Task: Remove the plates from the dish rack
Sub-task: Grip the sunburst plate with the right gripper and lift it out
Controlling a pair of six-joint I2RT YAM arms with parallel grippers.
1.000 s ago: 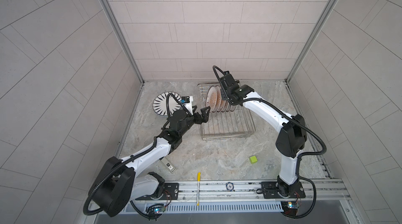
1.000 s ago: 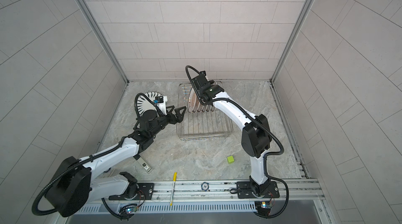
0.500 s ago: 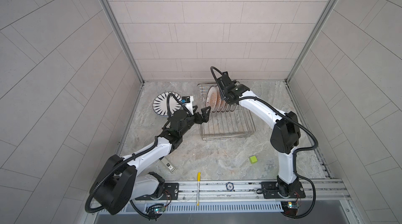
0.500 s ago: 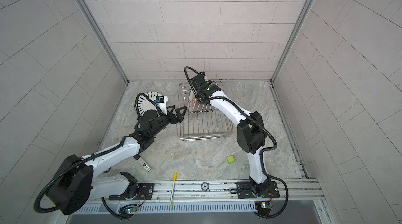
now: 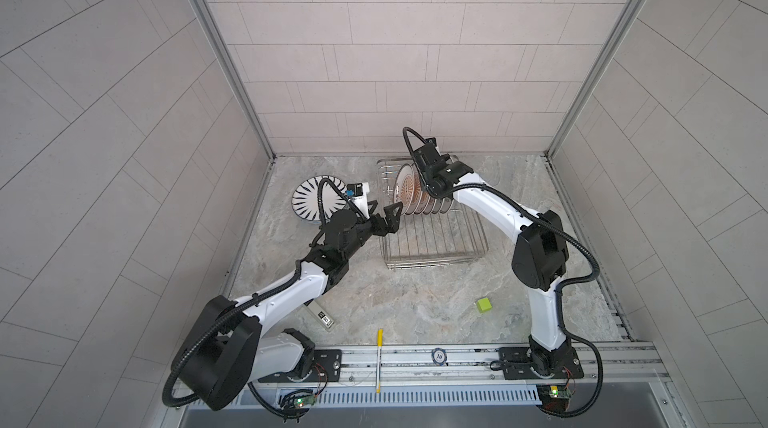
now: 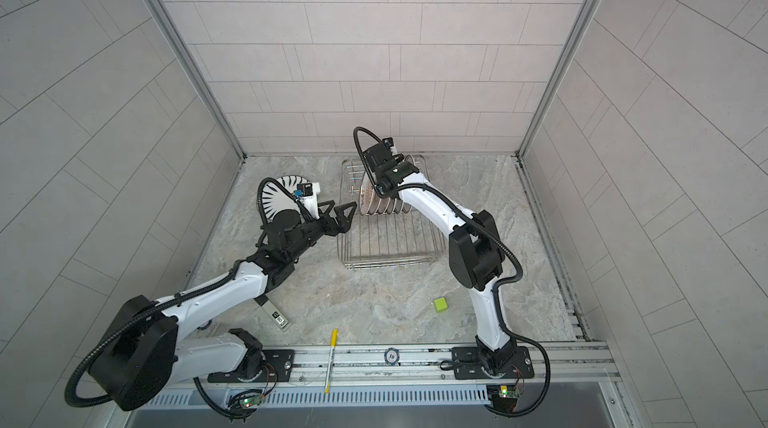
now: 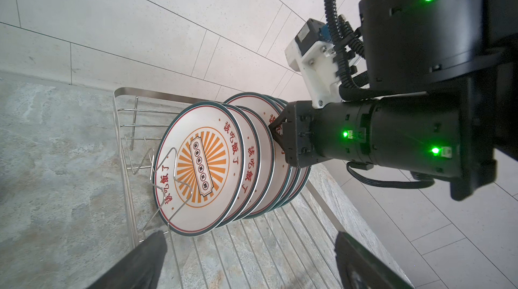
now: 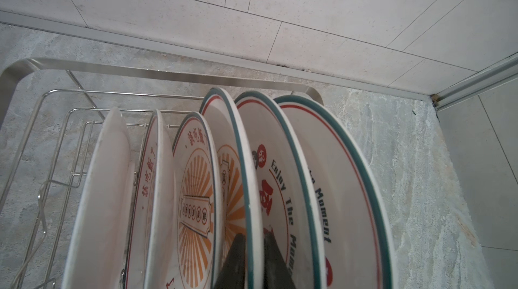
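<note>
1. Clamping the rim of the fourth plate (image 8: 224, 133), counted from the rack's empty-prong end, my right gripper (image 8: 256, 262) has one finger on each face. The jaws are closed down to the plate's thickness.
2. Only the right wrist view shows both sides of that pinch. It also shows six plates (image 8: 283, 189) standing on edge in a close row in the rack (image 8: 140, 70). The fifth is lettered "Enjoy The Moment".
3. The left wrist view shows my right gripper (image 7: 276, 136) from the side, its fingertips sunk among the plates. It alone shows the end plate (image 7: 196, 167) face on, with an orange sunburst, red characters and a bent wire prong crossing in front.
4. My left gripper (image 7: 246, 262) is spread wide and holds nothing. Its two fingers (image 7: 140, 262) stand well apart, pointing at the row.
5. In both top views my left gripper (image 5: 386, 214) (image 6: 341, 212) hovers at the rack's (image 5: 432, 262) (image 6: 386, 260) left wall, level with the plates (image 5: 409, 193) (image 6: 370, 197). I cannot tell whether it touches the wire. My right gripper's fingers are hidden there under its own wrist.
6. Only the top views show the striped plate (image 5: 309, 197) (image 6: 276, 193). It lies flat on the counter (image 5: 415, 301) left of the rack, partly behind my left wrist camera and cable.
7. They also show the row filling the rack's rear half, near the back wall, and the front half bare wire.
8. A green cube (image 5: 483, 304) sits on the counter well in front of the rack.
</note>
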